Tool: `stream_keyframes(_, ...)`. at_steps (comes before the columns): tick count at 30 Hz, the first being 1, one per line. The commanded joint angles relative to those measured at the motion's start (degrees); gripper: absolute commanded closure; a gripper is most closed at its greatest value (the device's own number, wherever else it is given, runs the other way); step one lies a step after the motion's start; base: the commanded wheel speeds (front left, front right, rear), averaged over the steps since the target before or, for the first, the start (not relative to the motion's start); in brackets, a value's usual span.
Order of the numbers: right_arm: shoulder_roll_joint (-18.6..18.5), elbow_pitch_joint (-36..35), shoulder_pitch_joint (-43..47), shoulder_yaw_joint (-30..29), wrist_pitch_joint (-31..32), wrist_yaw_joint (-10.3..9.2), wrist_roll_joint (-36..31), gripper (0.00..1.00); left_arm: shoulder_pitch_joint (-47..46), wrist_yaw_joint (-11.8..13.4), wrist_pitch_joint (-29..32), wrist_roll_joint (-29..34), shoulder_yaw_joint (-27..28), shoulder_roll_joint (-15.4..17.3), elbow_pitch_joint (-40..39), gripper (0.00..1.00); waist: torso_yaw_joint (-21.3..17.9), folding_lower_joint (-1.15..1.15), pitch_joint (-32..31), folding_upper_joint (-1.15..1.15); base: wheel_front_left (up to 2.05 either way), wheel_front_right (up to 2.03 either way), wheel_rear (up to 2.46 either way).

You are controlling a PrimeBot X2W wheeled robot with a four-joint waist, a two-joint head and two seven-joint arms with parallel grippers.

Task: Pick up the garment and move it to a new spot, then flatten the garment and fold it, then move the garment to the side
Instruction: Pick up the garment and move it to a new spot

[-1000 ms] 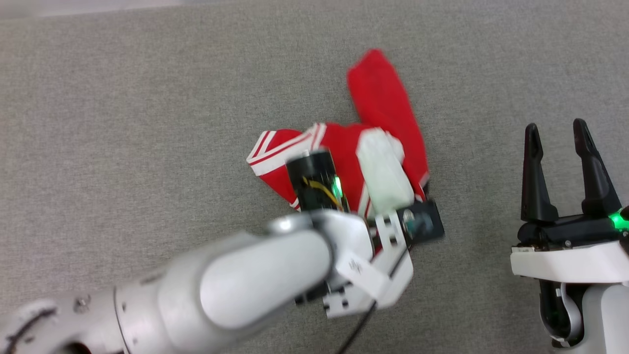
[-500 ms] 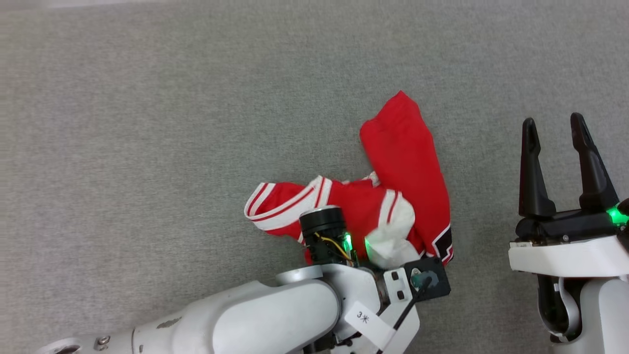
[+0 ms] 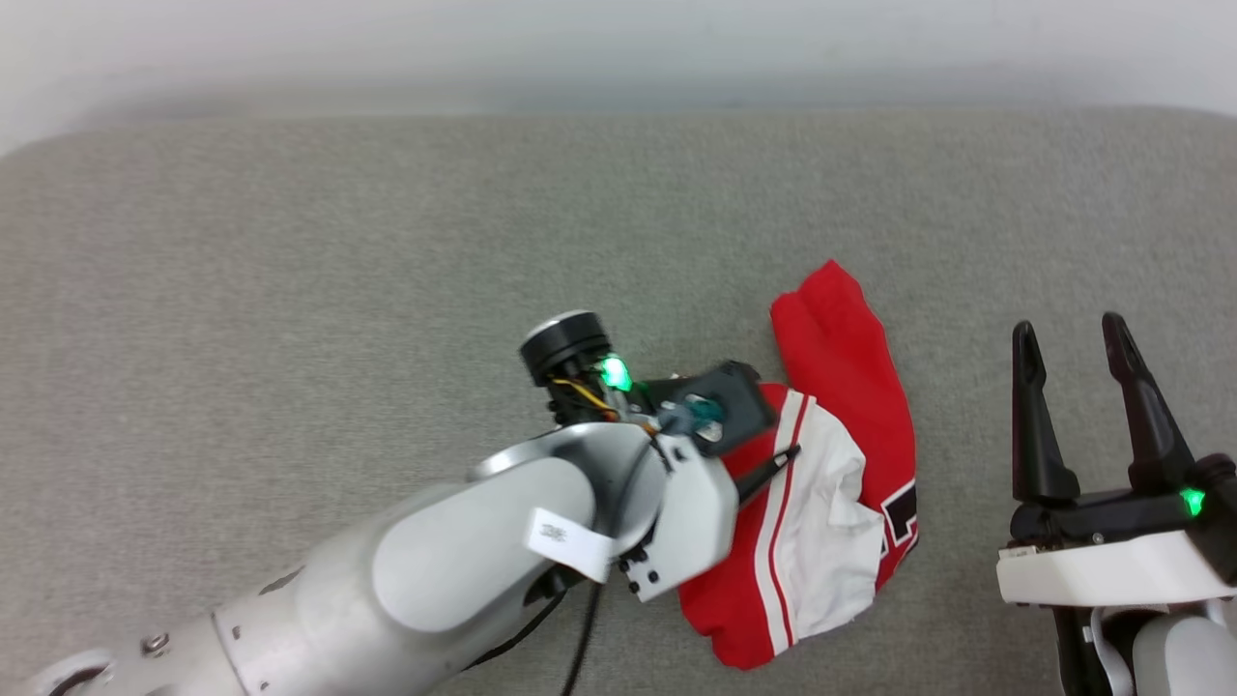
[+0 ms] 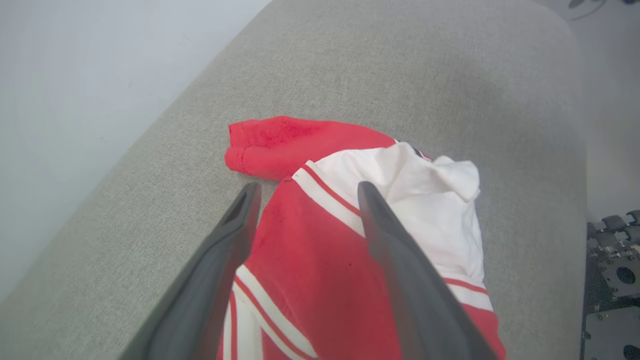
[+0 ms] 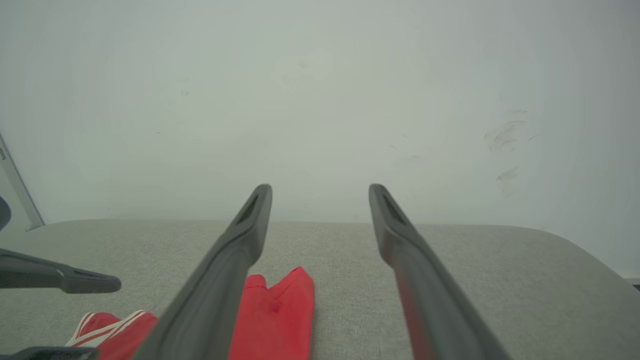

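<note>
The garment [image 3: 831, 503], a red shirt with white striped sleeves, lies crumpled on the grey padded surface [image 3: 290, 290], right of centre in the head view. My left arm reaches over its left part, and one dark finger [image 3: 770, 466] points onto the cloth. In the left wrist view my left gripper [image 4: 307, 192] is open just above the garment [image 4: 310, 250], holding nothing. My right gripper [image 3: 1068, 338] stands open to the garment's right, apart from it. In the right wrist view my right gripper [image 5: 320, 192] is open beside a red fold of the garment [image 5: 277, 320].
The padded surface ends at a pale wall [image 3: 618, 48] along the back. Its rounded corner [image 4: 565, 60] drops off on the right of the left wrist view, with metal parts [image 4: 610, 280] below. Bare grey fabric spreads to the left of the garment.
My left gripper has opened and let go of the garment, which now lies in a heap further right. The head camera has tilted, bringing the back wall into view. The right gripper stays open.
</note>
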Motion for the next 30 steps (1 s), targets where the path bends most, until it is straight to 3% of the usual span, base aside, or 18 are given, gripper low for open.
stream_keyframes(1, 0.1, 0.2, 0.9, -0.1, -0.1, -0.04, -0.4, 0.0, 1.6, 1.1, -1.8, -0.5, 1.0, 0.5, 0.6, 0.0, 1.8, 0.0, -2.2, 0.0, 0.0, 0.0, 0.0)
stream_keyframes(16, 0.1, 2.5, 6.1, -0.1, -0.1, -0.04, -1.0, 0.0, 16.5, 17.6, -24.7, -2.8, 13.3, 6.0, 4.4, 0.0, 4.9, 0.0, -7.7, 0.0, 0.0, 0.0, 0.0)
stream_keyframes(24, 0.1, 3.7, 7.3, -0.4, -0.1, -0.04, -0.8, 0.0, 25.1, 25.6, -27.1, 1.0, 22.6, 7.3, 0.9, 0.0, 5.3, 0.0, -9.0, 0.0, 0.0, 0.0, 0.0)
stream_keyframes(30, 0.1, 4.6, 7.9, -0.5, -0.1, -0.04, -0.4, 0.0, 34.2, 28.4, -27.0, 6.8, 33.2, 6.1, -4.0, 0.0, 5.2, 0.0, -10.2, 0.0, 0.0, 0.0, 0.0)
